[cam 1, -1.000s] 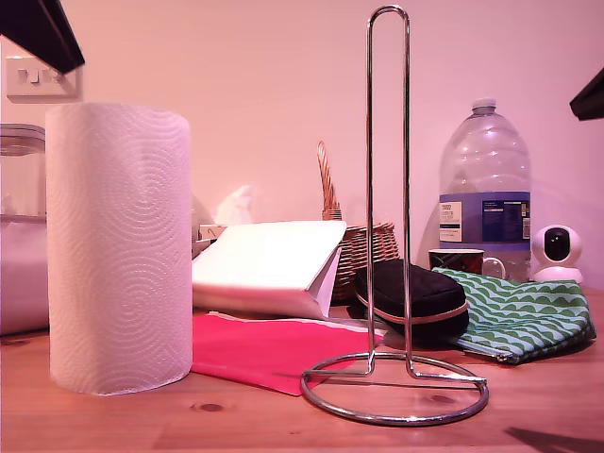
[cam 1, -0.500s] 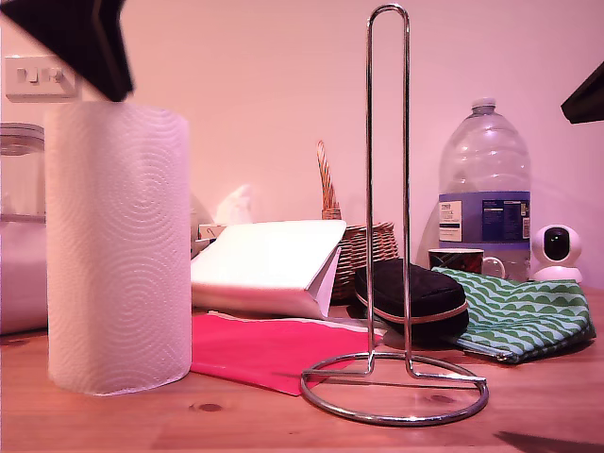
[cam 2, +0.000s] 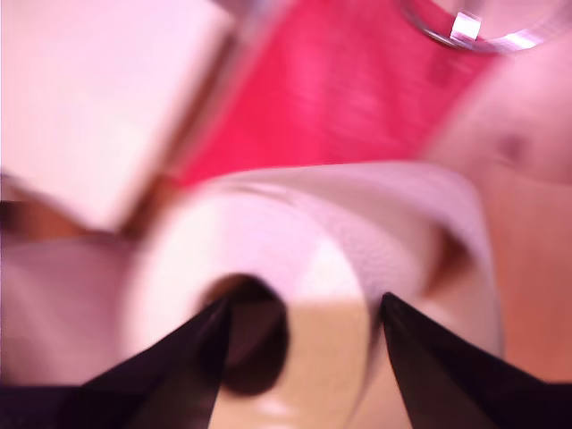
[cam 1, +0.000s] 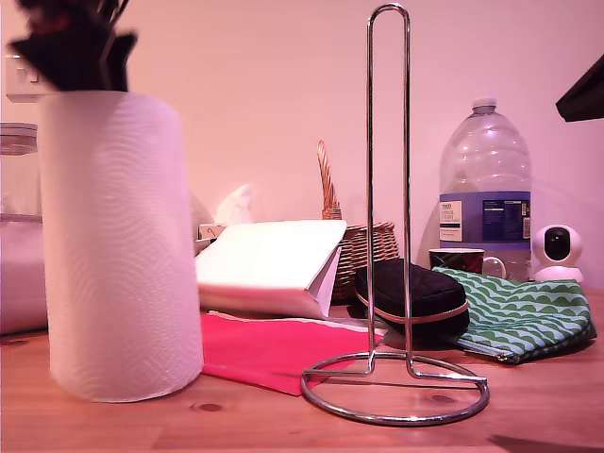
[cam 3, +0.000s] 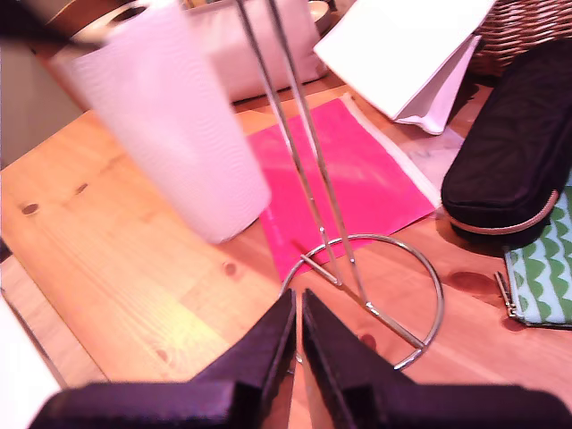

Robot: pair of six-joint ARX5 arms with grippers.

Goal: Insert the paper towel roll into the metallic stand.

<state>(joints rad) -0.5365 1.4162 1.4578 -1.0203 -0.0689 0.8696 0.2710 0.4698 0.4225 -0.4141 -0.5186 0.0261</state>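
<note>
The paper towel roll (cam 1: 121, 245) stands on the wooden table at the exterior view's left, white, embossed and motion-blurred. My first gripper (cam 1: 71, 47) sits on its top. In the first wrist view one fingertip (cam 2: 210, 331) is at the hollow core and the other is at the outer edge, so my first gripper (cam 2: 299, 308) is shut on the roll's wall (cam 2: 331, 286). The metallic stand (cam 1: 370, 189) rises upright from its ring base in the middle. My second gripper (cam 3: 298, 304) is shut and empty above the stand's ring (cam 3: 357, 237); it shows at the exterior view's right edge (cam 1: 585, 90).
Between roll and stand lie a red sheet (cam 1: 274, 349) and a folded white paper bag (cam 1: 269, 264). Behind the stand are a black pouch (cam 1: 411, 297), green patterned pouch (cam 1: 519, 316), wicker basket (cam 1: 363, 245), mug (cam 1: 462, 260), water bottle (cam 1: 484, 189) and small camera (cam 1: 557, 250).
My first gripper came down from the exterior view's upper left onto the roll's top. The roll has shifted slightly and now blurs. My second gripper barely moved.
</note>
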